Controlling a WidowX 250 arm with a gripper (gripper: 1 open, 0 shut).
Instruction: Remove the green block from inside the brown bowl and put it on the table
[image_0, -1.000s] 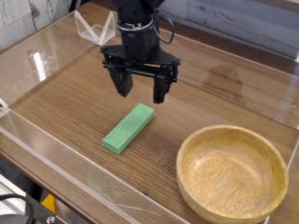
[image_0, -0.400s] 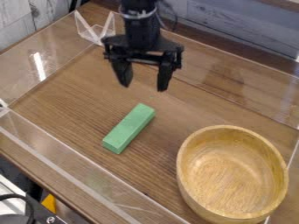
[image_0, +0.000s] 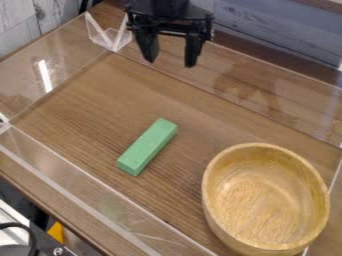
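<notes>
Camera view, looking down and across the table from its near edge. Tabletop is brown wood grain, fine straight lines, boxed in by clear acrylic walls that catch some glare along the left and near sides.

Green block: lies flat on the bare table, roughly centre of the work area, left of the bowl and well apart from it. Long axis runs diagonally, near-left end to far-right end. Nothing touches it. It is outside the bowl.

Brown bowl: sits upright at the near right, rim thick, pale wooden interior with visible grain. Interior holds no object. Its right side sits close to the right-hand acrylic wall.

Gripper: black, at the far side of the table near the top edge of the frame, pointing downward. Its two fingers stand spread wide with a clear gap between them, and nothing is held in that gap. It hangs above the table surface, well clear of the green block and farther from the bowl. The upper part of the arm is cut off by the frame.

Far background: a pale plank-like wall behind the far acrylic panel. At the near-left corner, outside the enclosure, some dark cabling and a yellow part are visible, too small to identify.
</notes>
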